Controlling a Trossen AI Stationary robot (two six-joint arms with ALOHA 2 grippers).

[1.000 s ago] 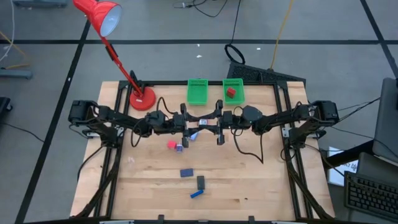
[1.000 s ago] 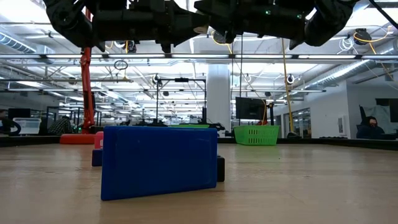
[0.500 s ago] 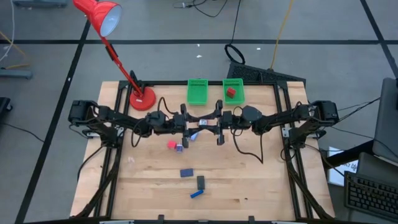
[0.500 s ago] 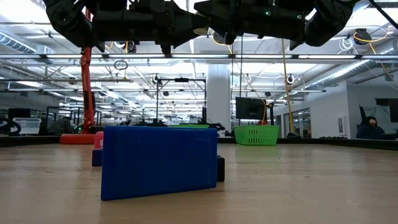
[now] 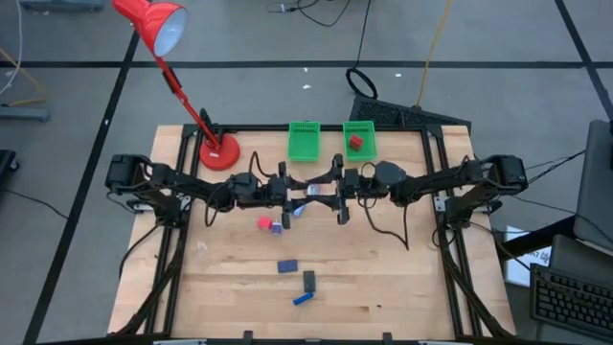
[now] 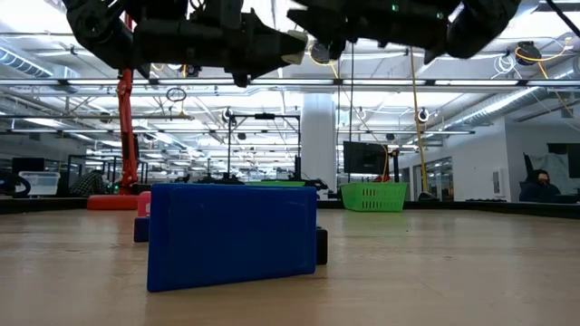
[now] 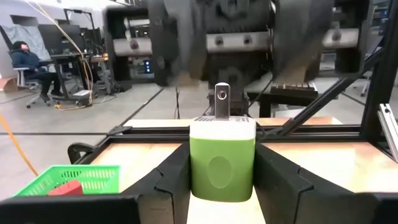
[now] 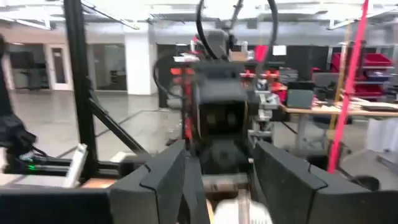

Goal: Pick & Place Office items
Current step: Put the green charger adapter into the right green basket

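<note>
A red desk lamp (image 5: 182,72) stands beside two green baskets (image 5: 304,140), apparently mesh, on the wooden table (image 5: 383,278).

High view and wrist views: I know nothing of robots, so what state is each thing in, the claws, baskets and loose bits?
left gripper: shut on the green and white piece, raised above the table.
right gripper: raised, facing the left one.
left basket: looks empty.
right basket: holds a red block.
dark blue oblong: lying loose on the table.
black oblong: lying loose too.

The green plug (image 7: 222,167) is clear of the left wrist view's bottom edge, its base visible.
</note>
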